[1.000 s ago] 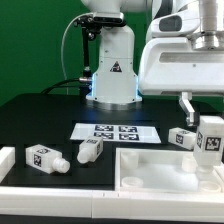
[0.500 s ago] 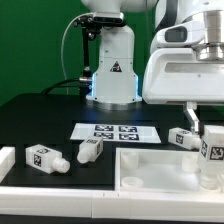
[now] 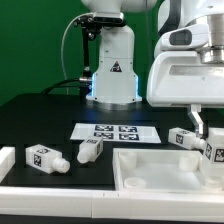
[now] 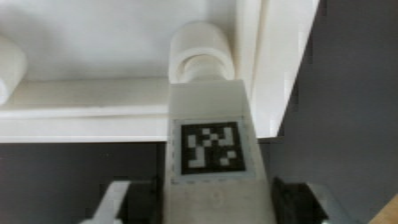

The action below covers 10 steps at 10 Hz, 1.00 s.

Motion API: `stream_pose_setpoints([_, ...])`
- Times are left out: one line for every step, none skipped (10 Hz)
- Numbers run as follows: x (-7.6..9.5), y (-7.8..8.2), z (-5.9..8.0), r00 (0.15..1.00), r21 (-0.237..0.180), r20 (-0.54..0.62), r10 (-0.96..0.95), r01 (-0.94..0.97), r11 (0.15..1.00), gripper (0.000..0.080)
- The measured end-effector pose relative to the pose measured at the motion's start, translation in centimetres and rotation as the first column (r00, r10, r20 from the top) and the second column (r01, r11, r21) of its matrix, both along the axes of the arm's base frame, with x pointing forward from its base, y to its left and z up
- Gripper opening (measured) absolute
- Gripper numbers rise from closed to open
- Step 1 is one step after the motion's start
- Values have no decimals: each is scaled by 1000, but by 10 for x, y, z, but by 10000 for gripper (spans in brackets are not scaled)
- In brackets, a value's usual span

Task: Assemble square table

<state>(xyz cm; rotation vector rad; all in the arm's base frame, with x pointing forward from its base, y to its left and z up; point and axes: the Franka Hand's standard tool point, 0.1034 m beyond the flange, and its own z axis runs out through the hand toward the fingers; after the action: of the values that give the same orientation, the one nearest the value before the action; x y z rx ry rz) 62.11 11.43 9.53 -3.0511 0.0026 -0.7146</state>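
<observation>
My gripper [image 3: 208, 133] is shut on a white table leg [image 3: 214, 153] at the exterior view's right edge, holding it over the right part of the square table top [image 3: 150, 168]. In the wrist view the held leg [image 4: 212, 140] shows its black-and-white tag, with my fingers [image 4: 123, 203] on both sides of it. Its rounded end points at the top's corner. Three more tagged legs lie on the black table: two [image 3: 40, 157] [image 3: 90, 150] at the left and one [image 3: 183, 137] behind the top.
The marker board [image 3: 117, 131] lies flat in front of the robot base [image 3: 112, 75]. A long white rail [image 3: 60, 196] runs along the front edge, with a small white block [image 3: 5, 160] at the far left.
The arm has carried the held leg toward the exterior view's right and slightly lower. The grip has not changed, and the loose legs stay put.
</observation>
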Motion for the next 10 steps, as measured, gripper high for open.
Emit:
stream_pose_setpoints([-1,0,-5,1000,-3,-2,2,-2,1000,288])
stream_pose_setpoints([-2,0,-7,1000,-4,-3,3,-3,1000,288])
stream_pose_setpoints([-2,0,-8,1000,-4,9,5,-4,1000,288])
stream_pose_setpoints([-1,0,-8,1000,-5,22,7,-7,1000,288])
stream_pose_setpoints([-1,-1,-8,999,-6,34,11,-11,1000,288])
stream_pose_setpoints([-1,-1,-8,999,-6,35,12,-12,1000,288])
stream_pose_setpoints([-1,-1,-7,999,-7,35,13,-12,1000,288])
stream_pose_setpoints([-1,-1,-8,999,-7,35,13,-13,1000,288])
stream_pose_setpoints([-1,-1,-8,999,-8,34,14,-14,1000,444])
stream_pose_setpoints([-1,-1,-8,999,-8,34,15,-15,1000,575])
